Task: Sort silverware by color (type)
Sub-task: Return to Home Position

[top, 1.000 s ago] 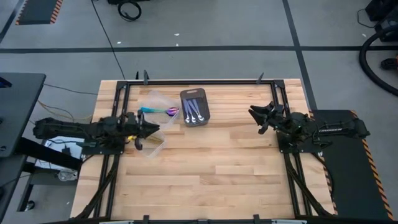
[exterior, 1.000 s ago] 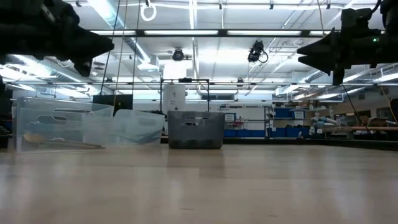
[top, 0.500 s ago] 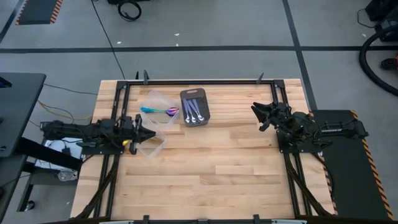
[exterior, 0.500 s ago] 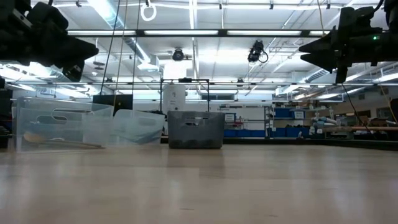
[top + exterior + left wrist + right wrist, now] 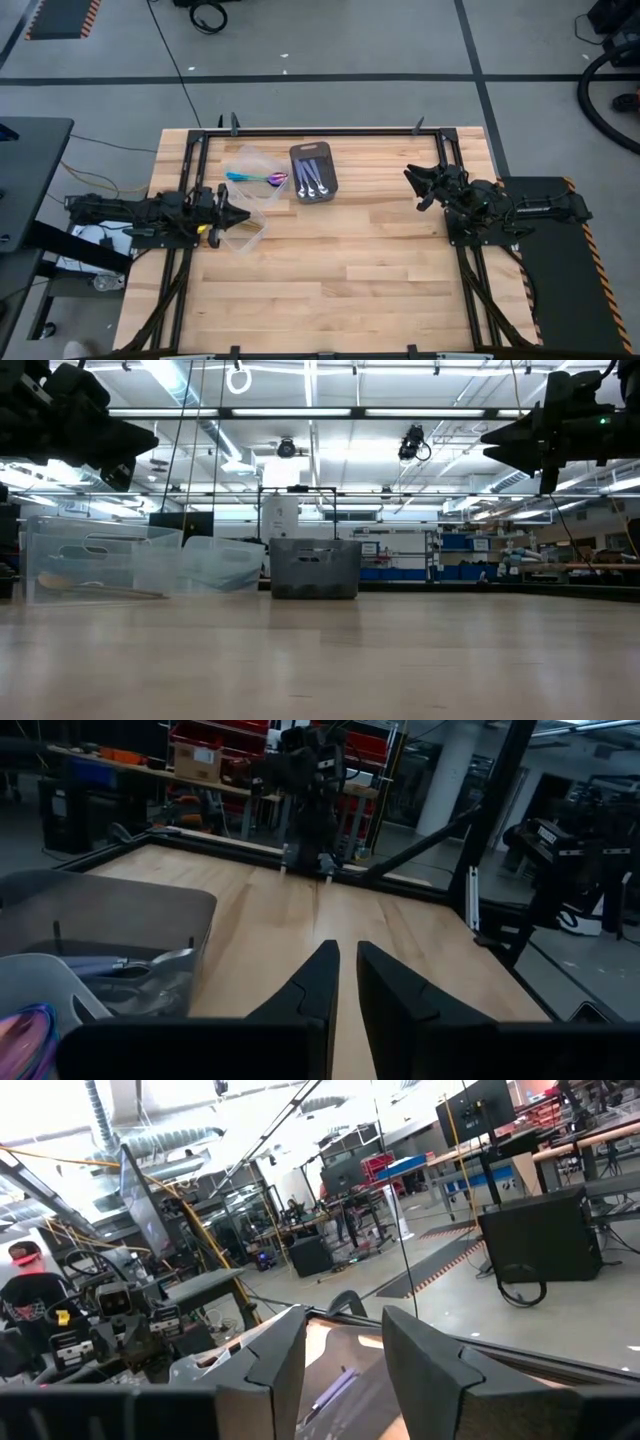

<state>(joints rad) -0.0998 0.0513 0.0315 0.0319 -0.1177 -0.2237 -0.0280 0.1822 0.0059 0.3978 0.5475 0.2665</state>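
Silver spoons lie in the dark grey tray near the table's far edge. Iridescent purple and teal spoons lie in a clear tub just left of the tray. A gold spoon rests on the floor of a second clear tub, nearer the left arm. My left gripper hovers shut above that nearer tub, holding nothing. My right gripper hangs open and empty in the air, well to the right of the tray.
Bare wooden tabletop fills the middle and near half of the table. A black frame runs along the far edge and the sides. In the low view the tray stands near the middle and both tubs at the left.
My left gripper has drawn back toward the table's left edge, off the middle of the nearer tub, and has since held still. The spoons, the tray and the tubs lie as before.
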